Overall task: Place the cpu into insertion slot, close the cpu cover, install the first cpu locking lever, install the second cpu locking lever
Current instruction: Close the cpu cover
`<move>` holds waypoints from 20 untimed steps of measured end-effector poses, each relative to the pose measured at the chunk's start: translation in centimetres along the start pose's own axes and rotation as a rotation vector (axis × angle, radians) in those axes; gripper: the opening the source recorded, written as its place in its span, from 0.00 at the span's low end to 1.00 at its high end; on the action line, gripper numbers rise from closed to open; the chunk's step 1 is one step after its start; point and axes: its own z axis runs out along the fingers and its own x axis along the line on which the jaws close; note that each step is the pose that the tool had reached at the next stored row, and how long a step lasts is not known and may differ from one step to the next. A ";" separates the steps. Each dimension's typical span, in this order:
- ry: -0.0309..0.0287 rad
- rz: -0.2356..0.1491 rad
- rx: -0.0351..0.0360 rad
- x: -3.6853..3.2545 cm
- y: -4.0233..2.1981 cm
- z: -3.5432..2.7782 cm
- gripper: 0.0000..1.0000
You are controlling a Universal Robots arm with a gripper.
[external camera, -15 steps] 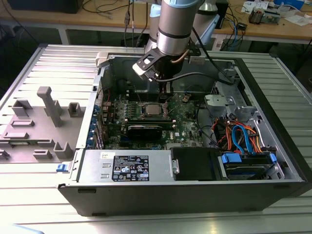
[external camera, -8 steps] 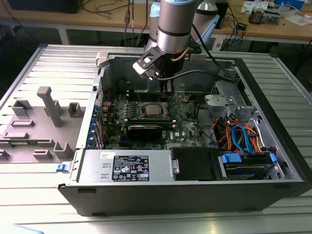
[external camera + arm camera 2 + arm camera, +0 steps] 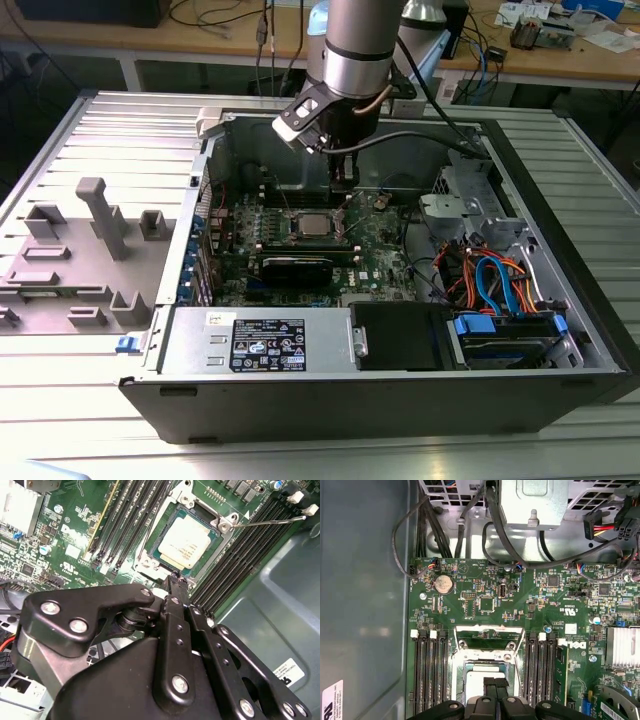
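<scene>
Claw (image 3: 176, 581): pressed together, empty, poised over cpu (image 3: 186, 539) seated in insertion slot (image 3: 199, 511). Cpu cover (image 3: 223, 522) looks raised; one locking lever (image 3: 270, 521) juts free, so latching appears outstanding

I find the exterior view set high and back, looking down into the open computer case (image 3: 400, 400). Both wrist views ride close above the motherboard (image 3: 485, 580) (image 3: 75, 530), sighting past the gripper (image 3: 495, 682) (image 3: 176, 581). All three share the cpu (image 3: 314, 224) (image 3: 186, 541) (image 3: 476, 680), the wrist pair also the memory slots (image 3: 135, 515) (image 3: 430, 670).
</scene>
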 end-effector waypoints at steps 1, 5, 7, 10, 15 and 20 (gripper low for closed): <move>0.0000 0.000 0.0000 0.00 0.00 0.00 0.11; -0.0001 0.000 0.0000 0.00 0.00 -0.01 0.11; -0.0002 0.000 0.0000 0.00 -0.01 -0.28 0.11; 0.0000 0.000 -0.0001 0.00 0.00 -0.32 0.11; -0.0002 0.000 0.0000 -0.02 0.40 -0.34 0.11; -0.0002 0.000 0.0000 -0.06 1.66 -0.37 0.11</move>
